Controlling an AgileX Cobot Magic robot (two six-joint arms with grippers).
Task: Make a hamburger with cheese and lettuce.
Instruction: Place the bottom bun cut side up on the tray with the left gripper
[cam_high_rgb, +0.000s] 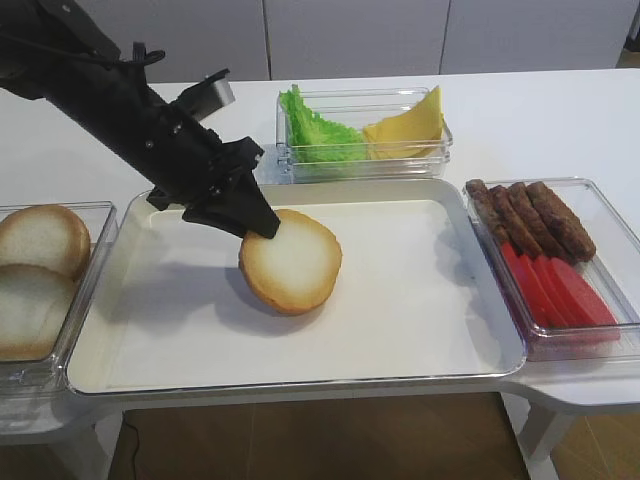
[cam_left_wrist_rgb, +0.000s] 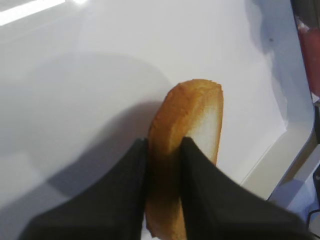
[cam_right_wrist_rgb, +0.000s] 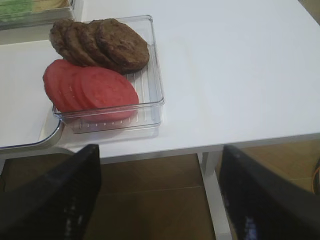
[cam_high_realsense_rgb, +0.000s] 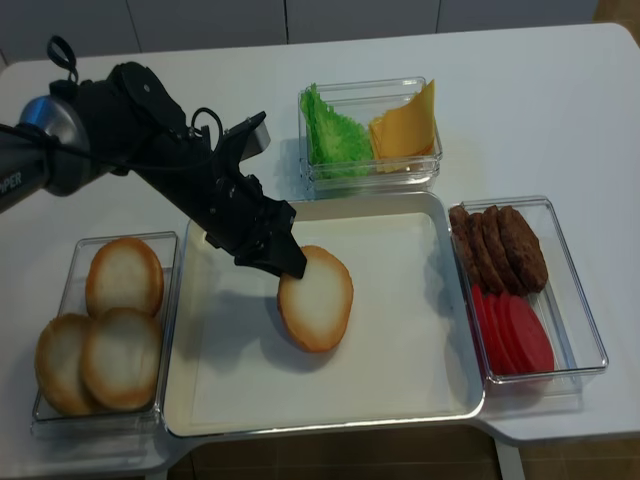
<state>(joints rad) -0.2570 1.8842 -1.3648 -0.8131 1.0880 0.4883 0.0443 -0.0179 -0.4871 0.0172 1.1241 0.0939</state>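
Observation:
The hamburger is one round bun half (cam_high_rgb: 292, 262), pale face up, over the middle of the white tray (cam_high_rgb: 420, 300). My left gripper (cam_high_rgb: 256, 222) is shut on its left rim; it also shows in the second high view (cam_high_realsense_rgb: 288, 262). In the left wrist view the black fingers (cam_left_wrist_rgb: 125, 190) pinch the bun's brown crust (cam_left_wrist_rgb: 192, 120). The lettuce (cam_high_rgb: 318, 130) and the cheese (cam_high_rgb: 410, 124) lie in a clear box behind the tray. My right gripper (cam_right_wrist_rgb: 160, 195) is open and empty, off the table's front right edge.
Three more bun halves (cam_high_realsense_rgb: 105, 330) lie in a clear box at the left. Dark patties (cam_high_rgb: 532, 215) and red slices (cam_high_rgb: 555, 285) fill a clear box (cam_right_wrist_rgb: 150, 95) at the right. The tray has raised metal rims.

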